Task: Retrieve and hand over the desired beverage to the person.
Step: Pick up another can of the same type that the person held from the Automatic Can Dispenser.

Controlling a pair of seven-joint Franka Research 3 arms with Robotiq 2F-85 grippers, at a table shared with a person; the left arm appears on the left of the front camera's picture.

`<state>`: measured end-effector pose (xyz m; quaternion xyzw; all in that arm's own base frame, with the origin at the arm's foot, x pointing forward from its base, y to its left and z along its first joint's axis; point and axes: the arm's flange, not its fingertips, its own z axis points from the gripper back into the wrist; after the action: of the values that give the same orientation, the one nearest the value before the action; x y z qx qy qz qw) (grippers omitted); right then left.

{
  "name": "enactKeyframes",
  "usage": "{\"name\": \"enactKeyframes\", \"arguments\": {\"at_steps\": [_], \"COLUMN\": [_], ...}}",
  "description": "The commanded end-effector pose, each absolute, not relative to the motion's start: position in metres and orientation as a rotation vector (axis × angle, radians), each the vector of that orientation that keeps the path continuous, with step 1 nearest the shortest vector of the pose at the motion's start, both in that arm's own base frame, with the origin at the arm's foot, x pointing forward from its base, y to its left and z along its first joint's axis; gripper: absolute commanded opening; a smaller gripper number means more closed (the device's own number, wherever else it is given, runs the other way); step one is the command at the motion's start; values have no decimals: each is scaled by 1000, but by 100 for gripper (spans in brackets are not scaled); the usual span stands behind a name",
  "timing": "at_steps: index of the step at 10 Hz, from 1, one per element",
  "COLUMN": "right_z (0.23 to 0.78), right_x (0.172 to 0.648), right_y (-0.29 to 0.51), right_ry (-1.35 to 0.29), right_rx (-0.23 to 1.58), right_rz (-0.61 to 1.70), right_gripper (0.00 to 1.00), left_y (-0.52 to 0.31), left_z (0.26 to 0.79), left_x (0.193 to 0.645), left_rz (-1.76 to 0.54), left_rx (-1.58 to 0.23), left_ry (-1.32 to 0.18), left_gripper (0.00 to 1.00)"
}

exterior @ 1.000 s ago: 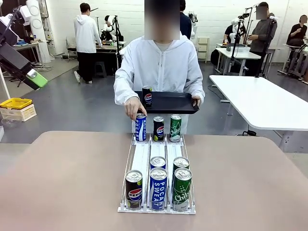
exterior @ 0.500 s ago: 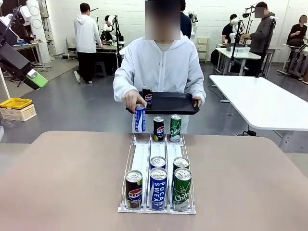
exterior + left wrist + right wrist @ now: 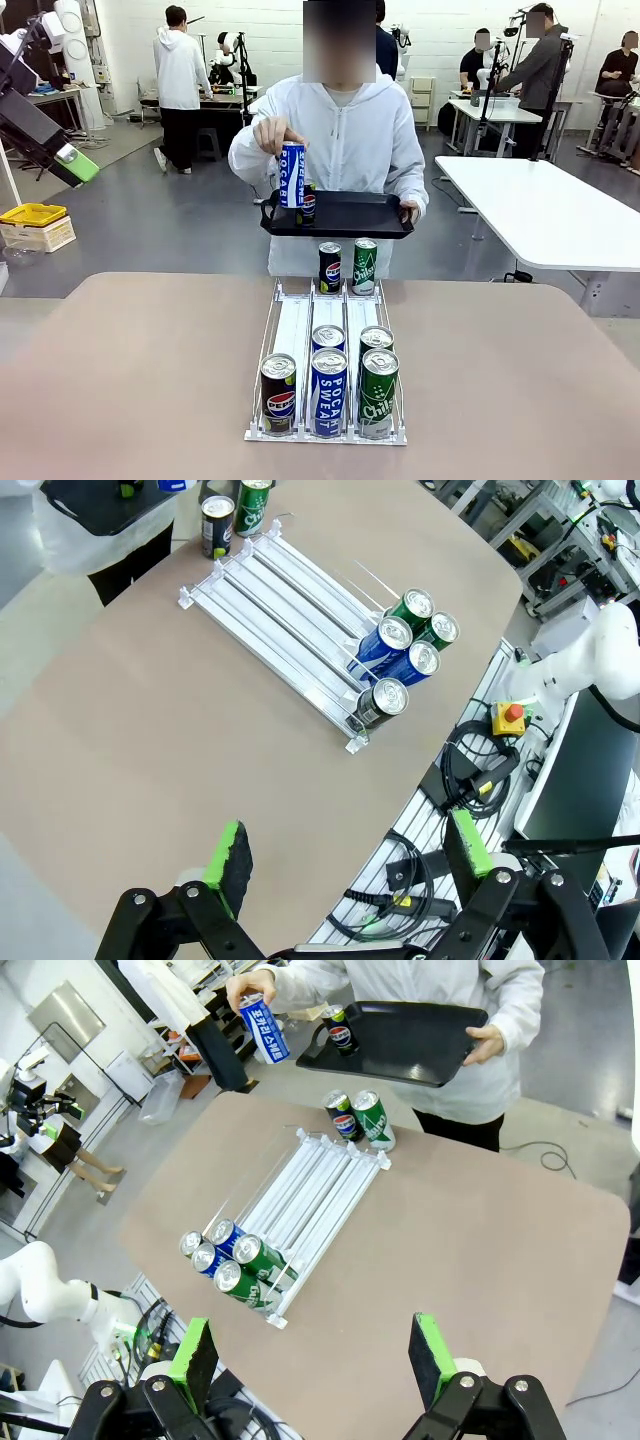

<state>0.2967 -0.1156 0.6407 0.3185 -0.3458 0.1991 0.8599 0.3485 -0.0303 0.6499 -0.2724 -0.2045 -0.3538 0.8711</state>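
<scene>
Hovering wide open and empty, left pincer (image 3: 348, 845) and right pincer (image 3: 312, 1345) apparently haven't begun retrieval; person (image 3: 340, 130) holds blue can (image 3: 291, 175).

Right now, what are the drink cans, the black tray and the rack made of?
The cans look like thin metal: shiny silver tops with pull tabs, glossy printed sides. The tray seems to be black plastic, smooth with a soft sheen, though I can't be sure. The rack looks like clear plastic with white lanes; its edges are see-through.

Person (image 3: 340, 140) lifted blue can (image 3: 291, 175) off table, now above tray (image 3: 355, 212).
</scene>
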Motion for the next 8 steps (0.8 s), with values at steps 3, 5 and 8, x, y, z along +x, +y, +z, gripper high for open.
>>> {"name": "enactKeyframes", "arguments": {"at_steps": [3,5,8], "right_z": [641,641,641], "right_x": [299,299,299], "right_y": [-115,-115,-115], "right_ry": [-748,-748,-748], "right_rx": [703,703,703], "right_rz": [434,434,434], "right_gripper": [100,100,100], "left_y": [-30,-30,-30], "left_z": [650,650,650], "left_x": [349,349,349], "left_rz": [-753,-753,-753], "left_rx": [-579,-579,-579], "left_ry": [-427,-427,-427], "left_gripper": [100,100,100]}}
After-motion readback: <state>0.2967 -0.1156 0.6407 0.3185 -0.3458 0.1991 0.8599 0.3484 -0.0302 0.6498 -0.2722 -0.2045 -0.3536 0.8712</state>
